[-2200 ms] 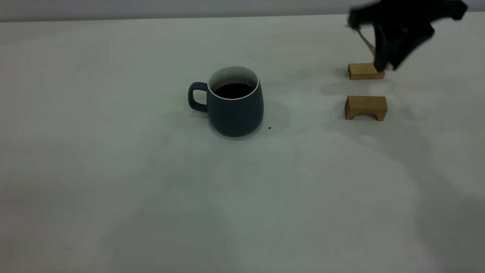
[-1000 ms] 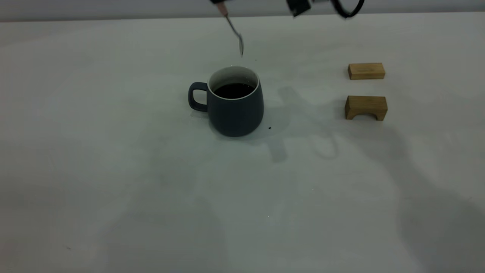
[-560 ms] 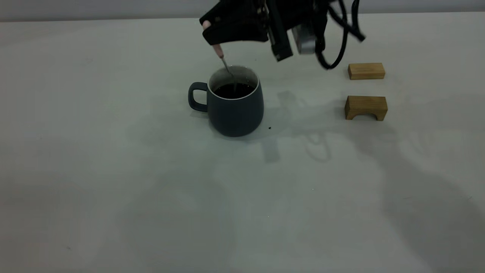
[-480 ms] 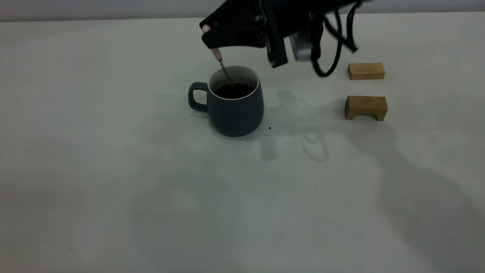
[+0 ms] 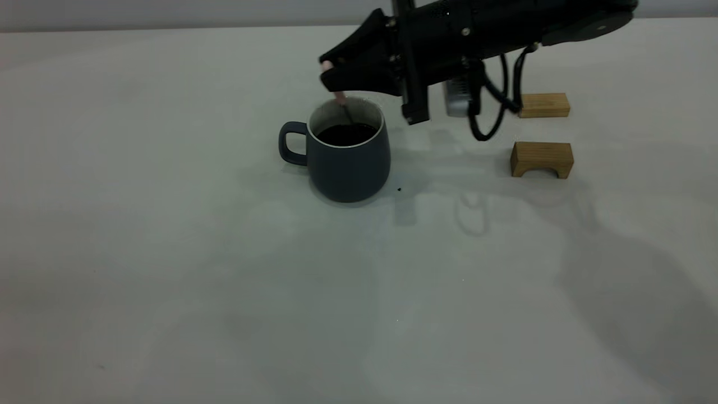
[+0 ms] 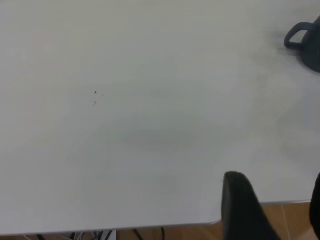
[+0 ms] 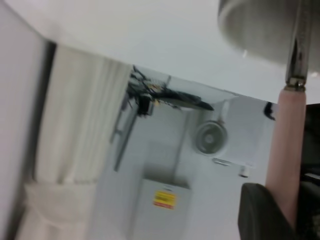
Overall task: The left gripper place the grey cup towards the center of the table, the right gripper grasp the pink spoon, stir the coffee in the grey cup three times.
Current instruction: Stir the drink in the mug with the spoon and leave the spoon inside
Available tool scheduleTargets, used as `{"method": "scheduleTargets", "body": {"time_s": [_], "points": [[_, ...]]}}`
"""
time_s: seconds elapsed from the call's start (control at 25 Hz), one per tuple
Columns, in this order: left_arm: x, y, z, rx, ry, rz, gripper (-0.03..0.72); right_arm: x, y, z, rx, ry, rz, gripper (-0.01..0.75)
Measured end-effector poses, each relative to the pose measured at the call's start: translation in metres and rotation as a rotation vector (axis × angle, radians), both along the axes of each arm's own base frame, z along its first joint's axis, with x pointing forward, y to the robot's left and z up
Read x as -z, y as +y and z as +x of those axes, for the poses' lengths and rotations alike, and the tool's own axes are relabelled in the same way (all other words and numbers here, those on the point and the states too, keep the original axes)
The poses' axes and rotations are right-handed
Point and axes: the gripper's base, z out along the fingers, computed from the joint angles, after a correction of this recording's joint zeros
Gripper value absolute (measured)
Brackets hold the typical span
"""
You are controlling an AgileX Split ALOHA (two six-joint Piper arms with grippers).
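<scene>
The grey cup [image 5: 349,163] stands upright near the table's middle, handle pointing left, with dark coffee [image 5: 346,134] inside. Just above its rim hovers my right gripper [image 5: 332,76], shut on the pink spoon [image 5: 340,97]. The spoon's metal neck slants down into the coffee and its bowl is hidden in the liquid. The right wrist view shows the pink spoon [image 7: 286,145] handle between dark fingers [image 7: 260,215], pointing at the grey cup [image 7: 252,30] rim. My left gripper [image 6: 277,210] hangs open over the table's edge, far from the grey cup [image 6: 311,46].
Two tan wooden blocks lie to the right of the cup: a flat one [image 5: 547,105] partly behind the right arm's cables and an arched one [image 5: 541,159] nearer. A tiny dark speck [image 5: 399,189] sits by the cup's base.
The right gripper carried the spoon from the wooden blocks leftward to above the cup, then lowered it; the spoon now dips deeper into the coffee and the arm sits lower.
</scene>
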Motion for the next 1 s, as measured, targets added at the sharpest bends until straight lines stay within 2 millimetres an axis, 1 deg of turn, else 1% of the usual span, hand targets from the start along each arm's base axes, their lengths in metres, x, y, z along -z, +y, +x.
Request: {"method": "scheduleTargets", "body": {"time_s": [0.08, 0.16, 0.24, 0.36, 0.44, 0.52, 0.6, 0.68, 0.8, 0.88, 1.0], "points": [[0.000, 0.000, 0.000, 0.000, 0.000, 0.000, 0.406, 0.001, -0.004, 0.000, 0.021, 0.091, -0.002, 0.151], [0.000, 0.000, 0.000, 0.000, 0.000, 0.000, 0.406, 0.001, -0.004, -0.002, 0.028, 0.174, 0.004, 0.151], [0.000, 0.000, 0.000, 0.000, 0.000, 0.000, 0.406, 0.000, -0.002, -0.005, 0.019, 0.214, 0.022, 0.151], [0.000, 0.000, 0.000, 0.000, 0.000, 0.000, 0.406, -0.005, 0.007, -0.007, -0.004, 0.175, 0.073, 0.151], [0.000, 0.000, 0.000, 0.000, 0.000, 0.000, 0.406, -0.008, 0.011, -0.006, -0.013, 0.082, 0.100, 0.151], [0.000, 0.000, 0.000, 0.000, 0.000, 0.000, 0.406, -0.009, 0.012, -0.004, -0.023, 0.001, 0.104, 0.151], [0.000, 0.000, 0.000, 0.000, 0.000, 0.000, 0.406, -0.009, 0.008, -0.002, -0.026, -0.041, 0.096, 0.151], [0.000, 0.000, 0.000, 0.000, 0.000, 0.000, 0.406, -0.007, 0.000, -0.001, -0.034, -0.033, 0.073, 0.151], [0.000, 0.000, 0.000, 0.000, 0.000, 0.000, 0.406, -0.003, -0.011, -0.002, -0.045, 0.063, 0.039, 0.151], [0.000, 0.000, 0.000, 0.000, 0.000, 0.000, 0.406, -0.002, -0.011, -0.006, -0.060, 0.134, 0.039, 0.151], [0.000, 0.000, 0.000, 0.000, 0.000, 0.000, 0.406, -0.004, -0.001, -0.011, -0.089, 0.144, 0.059, 0.151]]}}
